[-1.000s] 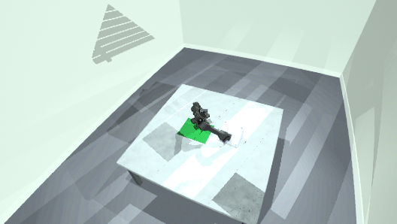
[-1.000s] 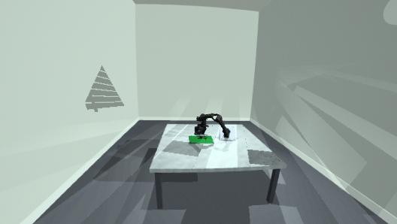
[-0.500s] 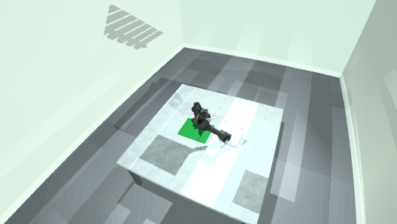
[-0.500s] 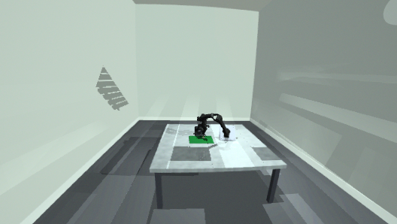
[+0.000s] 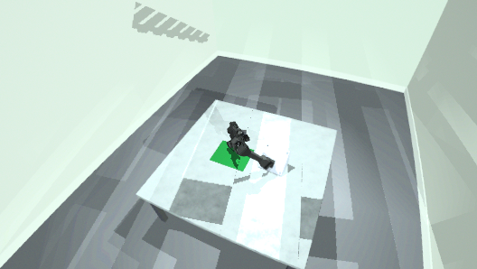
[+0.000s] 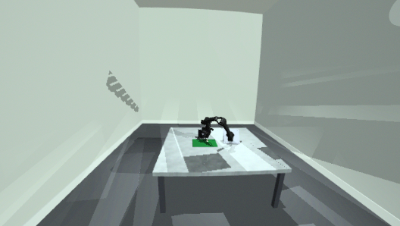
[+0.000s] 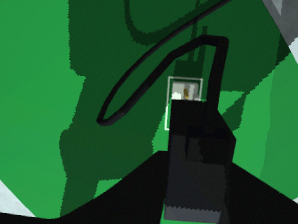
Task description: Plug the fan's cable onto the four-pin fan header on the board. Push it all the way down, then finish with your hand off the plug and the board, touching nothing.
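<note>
My gripper (image 7: 188, 163) (image 6: 207, 139) is shut on the black fan plug (image 7: 181, 130), which stands between the dark fingers in the wrist view. The cable (image 7: 220, 67) rises from the plug, bends and loops left, then runs off past the top edge. The fan header (image 7: 192, 89), pale with a white outline around it, shows just beyond the plug's far end on the green board (image 5: 219, 155) (image 6: 195, 143) (image 7: 30, 100). The plug covers the near part of the outline. The header's pins are not clear, and the gap between plug and header cannot be judged. The top and exterior views are too small to show the plug.
The arm (image 5: 253, 154) (image 6: 224, 125) reaches over the board from its base on a pale plate at the right. The board lies on the pale table (image 5: 194, 167) (image 6: 174, 163). Dark parts near the gripper merge in the top and exterior views; the fan is not clearly told apart. Hard shadows cross the board.
</note>
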Robot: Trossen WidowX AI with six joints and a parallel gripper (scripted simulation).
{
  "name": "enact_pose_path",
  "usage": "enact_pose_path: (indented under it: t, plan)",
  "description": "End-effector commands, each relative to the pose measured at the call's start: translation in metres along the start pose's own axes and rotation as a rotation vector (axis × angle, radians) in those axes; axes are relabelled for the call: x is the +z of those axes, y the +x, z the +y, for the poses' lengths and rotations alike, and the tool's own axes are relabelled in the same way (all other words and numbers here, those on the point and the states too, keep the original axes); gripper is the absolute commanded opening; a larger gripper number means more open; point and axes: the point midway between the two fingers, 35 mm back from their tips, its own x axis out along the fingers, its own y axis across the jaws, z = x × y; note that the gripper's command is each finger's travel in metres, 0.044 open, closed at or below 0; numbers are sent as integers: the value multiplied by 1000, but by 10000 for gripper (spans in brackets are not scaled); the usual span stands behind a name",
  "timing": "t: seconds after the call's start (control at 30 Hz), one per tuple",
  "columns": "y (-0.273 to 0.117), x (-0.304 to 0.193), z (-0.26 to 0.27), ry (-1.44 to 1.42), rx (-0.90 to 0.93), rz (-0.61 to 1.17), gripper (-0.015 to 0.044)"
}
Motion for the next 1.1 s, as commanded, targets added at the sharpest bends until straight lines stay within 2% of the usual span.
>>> enact_pose_path:
  t: [0.0,0.2,1.07]
  plan:
    - [0,-3,0,6,-3,2,0]
    - [22,-3,0,6,-2,2,0]
    - [22,1,2,-1,-2,2,0]
